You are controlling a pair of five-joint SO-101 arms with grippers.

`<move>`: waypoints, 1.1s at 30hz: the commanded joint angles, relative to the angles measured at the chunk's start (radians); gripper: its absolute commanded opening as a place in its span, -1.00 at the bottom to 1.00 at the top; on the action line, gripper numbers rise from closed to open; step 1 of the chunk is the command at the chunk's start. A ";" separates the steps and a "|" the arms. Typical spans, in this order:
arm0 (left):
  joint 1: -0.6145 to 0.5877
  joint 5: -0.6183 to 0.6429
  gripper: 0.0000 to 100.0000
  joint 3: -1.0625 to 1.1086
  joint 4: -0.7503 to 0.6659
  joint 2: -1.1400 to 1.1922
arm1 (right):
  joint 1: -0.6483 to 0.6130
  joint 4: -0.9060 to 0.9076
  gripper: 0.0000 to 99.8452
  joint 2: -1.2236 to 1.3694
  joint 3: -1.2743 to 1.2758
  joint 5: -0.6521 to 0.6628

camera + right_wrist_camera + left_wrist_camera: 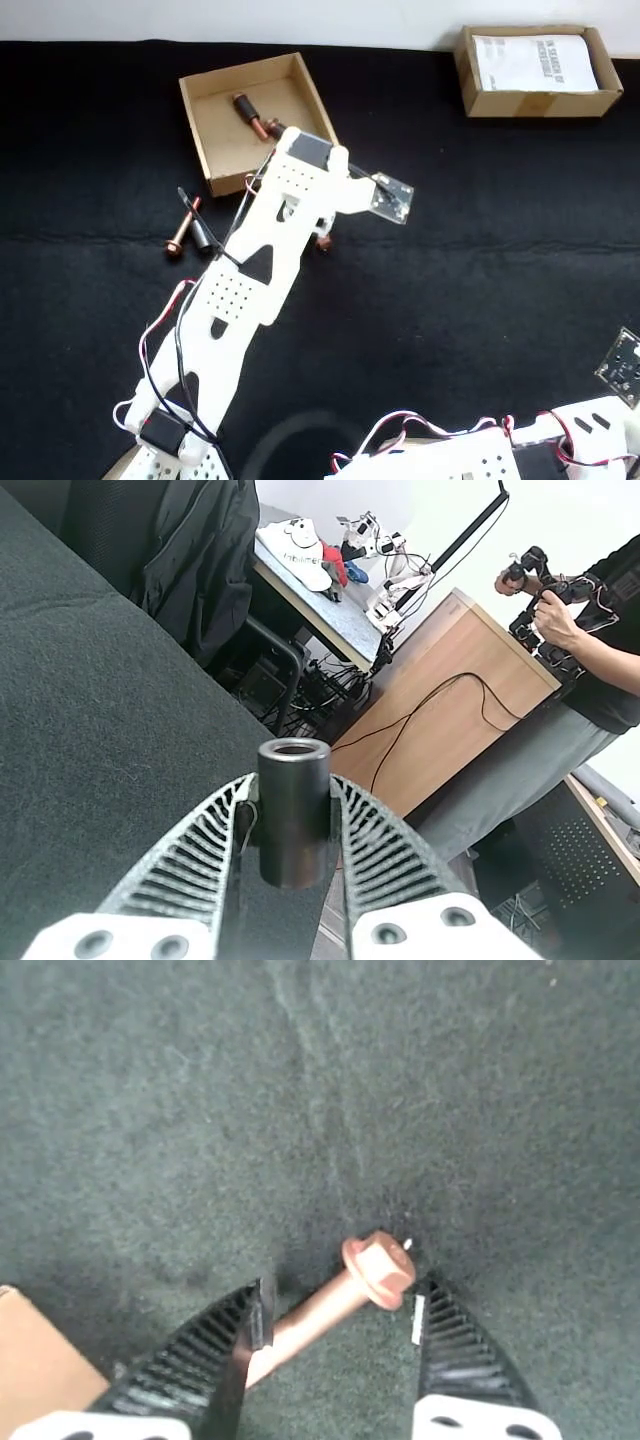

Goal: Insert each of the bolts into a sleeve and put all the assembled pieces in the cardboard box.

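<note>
Copper-coloured metal lies between the fingers of the left claw [341, 1305]: a bolt [380, 1268], flat on the black cloth [450, 1110]. The claw is spread wide and straddles it — nothing gripped yet, though the shaft looks close against one finger. This is just outside the open cardboard box [222, 135], off its front corner on the arms' side. The right claw [292, 788], well away from that box, is clamped on a dark sleeve [293, 820], held by its middle with the open mouth clear of the fingers.

Inside the box rest two finished pieces [250, 112]. Just off the box's other front corner, a second bolt [182, 232] and a second sleeve [203, 233] lie close together on the cloth.

By my judgement the bolt is small, stiff and fairly dense, with a smooth round shaft that will roll or slip under a glancing pinch. The best hold is across the shaft just behind the six-sided head — that leaves the tip free to enter the sleeve. The sleeve looks equally rigid and slick, so a firm squeeze should hurt neither.
</note>
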 commanded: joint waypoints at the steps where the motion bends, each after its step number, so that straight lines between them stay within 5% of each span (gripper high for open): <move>1: 0.019 -0.176 -1.00 -0.031 -0.012 -0.005 | 0.001 -0.033 -0.98 -0.005 0.116 0.028; 9: 0.015 -0.155 -0.98 -0.070 -0.003 -0.018 | 0.001 -0.033 -0.98 -0.005 0.120 0.023; 23: 0.099 0.436 -0.98 -0.232 -0.003 -0.194 | -0.134 -0.027 -0.98 -0.004 0.122 0.014; 33: 0.094 0.819 -0.98 -0.232 0.006 -0.406 | -0.443 -0.030 -0.98 -0.004 0.111 -0.333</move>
